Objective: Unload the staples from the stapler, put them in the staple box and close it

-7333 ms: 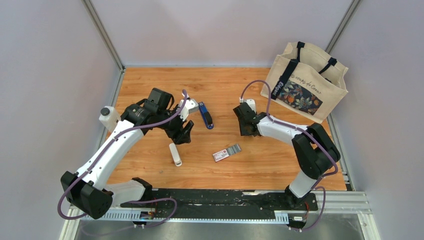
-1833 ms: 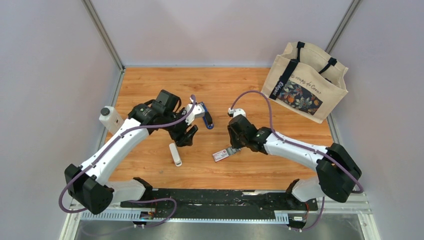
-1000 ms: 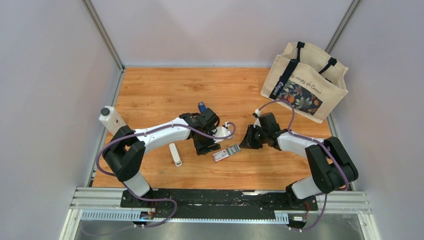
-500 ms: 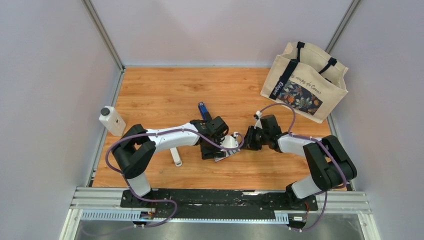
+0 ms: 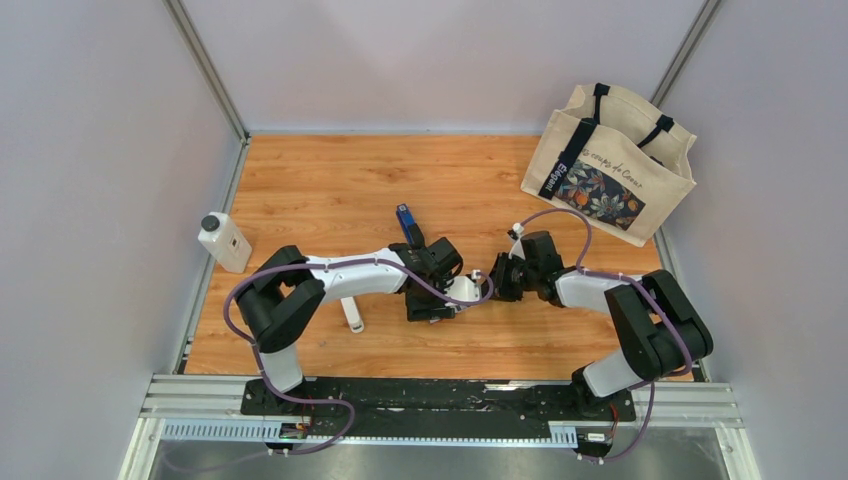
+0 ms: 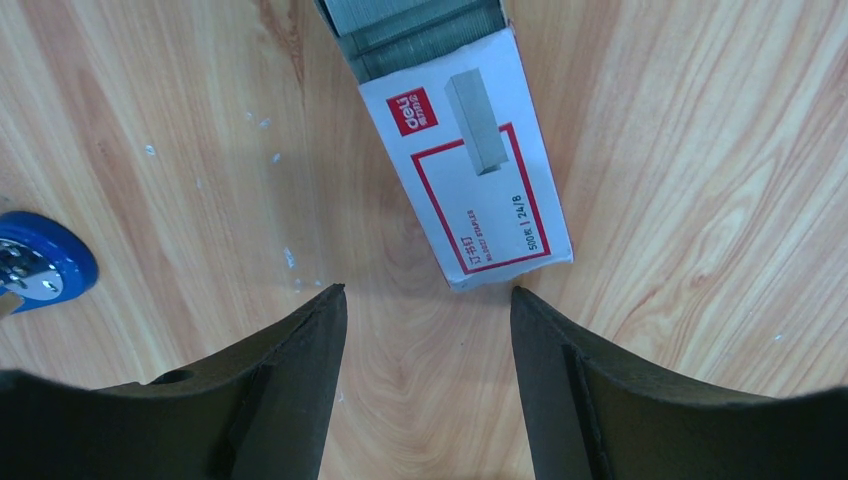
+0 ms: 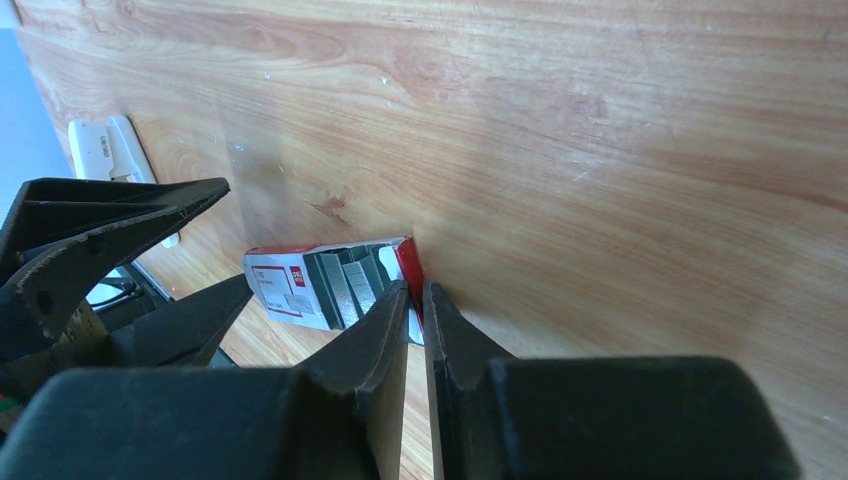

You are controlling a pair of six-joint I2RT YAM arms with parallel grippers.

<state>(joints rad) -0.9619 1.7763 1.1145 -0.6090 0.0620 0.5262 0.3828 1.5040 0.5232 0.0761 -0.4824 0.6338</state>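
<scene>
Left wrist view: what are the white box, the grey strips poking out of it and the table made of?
The white box looks like thin printed cardboard, matte, with crisp folded edges. The grey strips look like metal staples, with a dull sheen and fine ridges. The table shows smooth orange wood grain. Whether it is solid wood or laminate, I cannot tell.

Wooden table [image 5: 330,180] bearing staple box [image 6: 465,150]; stapler [image 5: 405,220] just behind box, white stick [image 5: 351,312] to left, bottle [image 5: 224,241] far left, tote bag [image 5: 610,160] far right-rear
</scene>
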